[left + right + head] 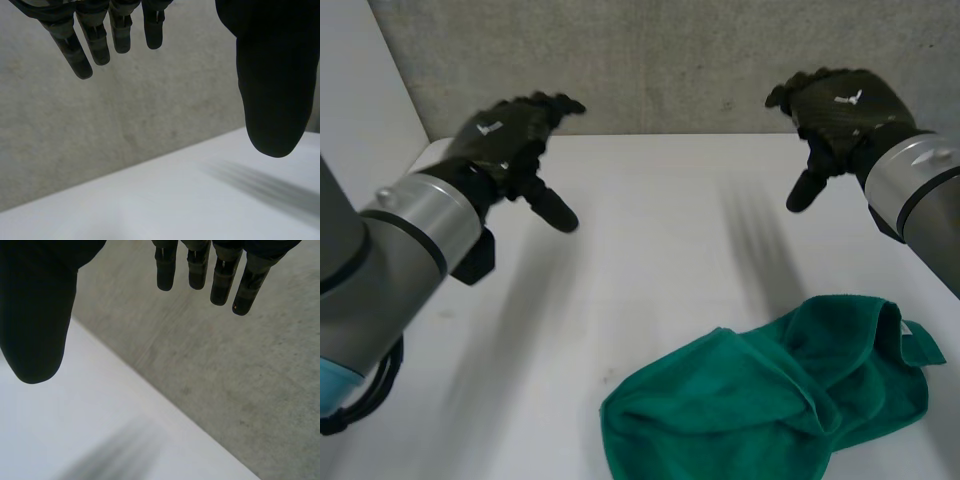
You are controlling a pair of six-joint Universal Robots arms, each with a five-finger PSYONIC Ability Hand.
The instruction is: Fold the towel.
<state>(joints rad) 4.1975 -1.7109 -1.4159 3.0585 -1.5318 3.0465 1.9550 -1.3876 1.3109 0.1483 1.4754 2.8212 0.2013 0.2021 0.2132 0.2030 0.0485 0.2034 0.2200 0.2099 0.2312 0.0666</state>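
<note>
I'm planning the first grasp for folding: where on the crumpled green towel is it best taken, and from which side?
Probably by the hemmed corner at the right end of the towel, nearest the open right hand. Come down from above on the far side: that corner lies flat and free, while the middle is bunched.

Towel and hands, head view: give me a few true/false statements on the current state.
1. The green towel lies crumpled on the white table. True.
2. The left hand pinches a towel corner. False: it is open and apart from the towel.
3. The right hand is open and holds nothing. True.
4. The towel is folded into a neat rectangle. False: it is bunched, with uneven folds.
5. The towel lies on the left arm's side. False: it lies on the right arm's side, near the table's front edge.
</note>
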